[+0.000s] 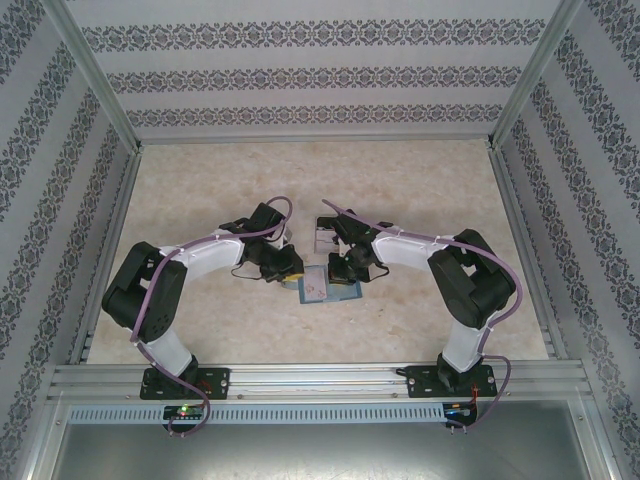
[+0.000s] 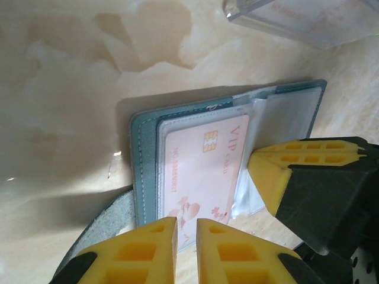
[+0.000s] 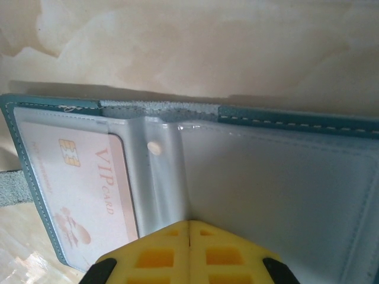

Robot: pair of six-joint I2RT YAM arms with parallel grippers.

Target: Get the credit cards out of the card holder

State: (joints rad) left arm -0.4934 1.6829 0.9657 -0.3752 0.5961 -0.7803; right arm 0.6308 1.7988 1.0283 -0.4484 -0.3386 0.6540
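Although the arms cover part of it from above, the tabletop (image 1: 200, 200) shows as a pale marbled surface. The card holder (image 1: 347, 292) lies open on it, inside facing up, between the two tools. A clear plastic box (image 2: 308, 21) lies just beyond the card holder; the upper border of the left wrist view cuts it off.

The right tool (image 3: 189, 251) is clenched, its yellow fingers meeting with no gap. It rests on the right panel of the card holder, by the fold. Whether a thin sleeve is nipped between the fingers, I cannot tell.

The left tool (image 2: 186, 248) stands at the left edge of the card holder's panel on the left arm's side. Only a narrow slit separates its fingers. Whether it grips anything, I cannot tell.

One credit card (image 2: 204, 171), pale pink with a chip and the letters "VIP", sits behind a clear sleeve in that panel. Its lower edge is hidden by the fingers. Other cards cannot be made out.

The closure tab (image 3: 10, 186) is cut off at the picture border.
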